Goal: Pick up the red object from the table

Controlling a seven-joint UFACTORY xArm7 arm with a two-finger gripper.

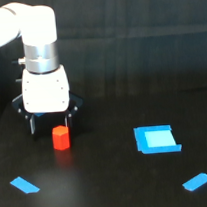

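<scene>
Approach step, I judge. Jaws (49,126) spread apart, gripping nothing, one finger at each side above red block (61,137). Block stands on table (112,191), left of blue patch (155,139). Next: I lower, then clamp.

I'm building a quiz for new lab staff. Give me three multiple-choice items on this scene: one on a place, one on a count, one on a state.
1. Where is the red object?
A. On the largest blue patch
B. On the table, just below the end effector
C. At the exterior view's far right

2. How many blue patches lie fully visible on the table?
A. One
B. Three
C. Five

3. The red object is
A. standing on the table
B. lifted clear of it
C. lying tipped over

Answers: 1 B, it sits under the fingers. 2 B, the largest blue patch plus two small ones. 3 A, its base meets the surface.
</scene>
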